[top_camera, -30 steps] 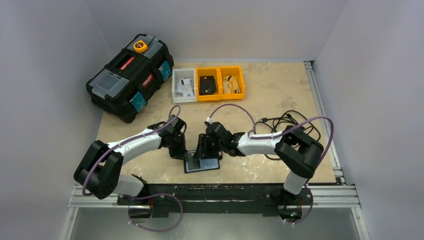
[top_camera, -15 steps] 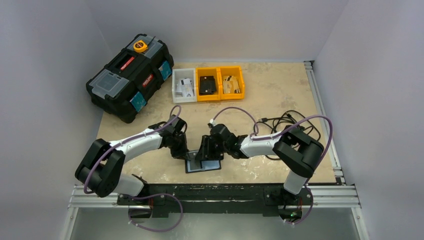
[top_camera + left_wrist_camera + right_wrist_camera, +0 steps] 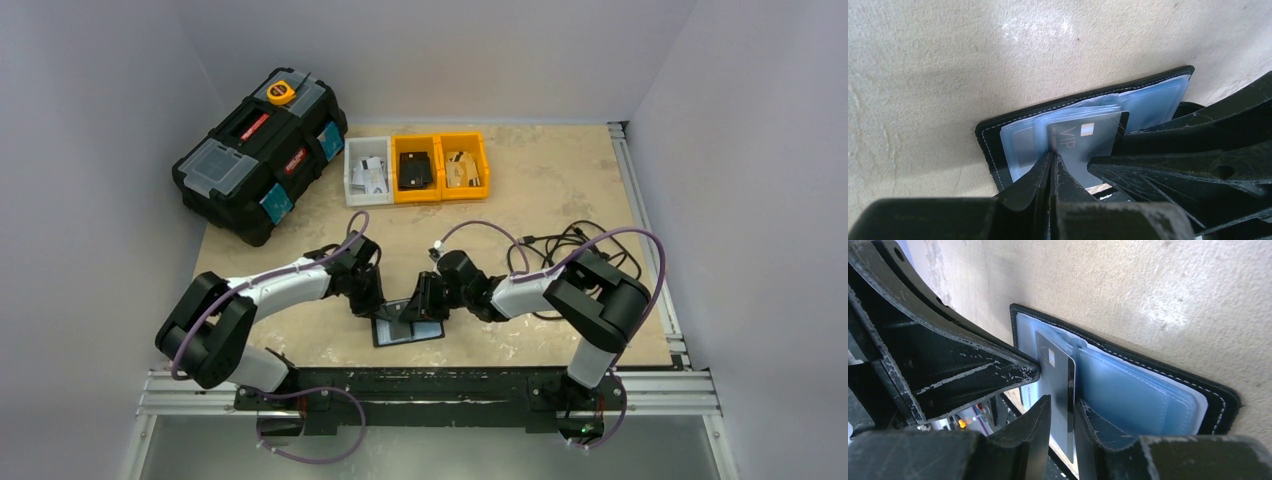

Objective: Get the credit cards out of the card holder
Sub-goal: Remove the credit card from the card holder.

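Bright, even light is washing the counter (image 3: 560,180); glare is flaring on it in both wrist views, where the near fingers (image 3: 1023,192) are showing blurred.

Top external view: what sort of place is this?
Probably an enclosed robot test cell: plain white walls box in the tabletop, an aluminium rail runs along its near edge, sorting bins sit beside a toolbox.

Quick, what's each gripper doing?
Left gripper: closed, tip against the card holder sleeves.
Right gripper: closing on a credit card.
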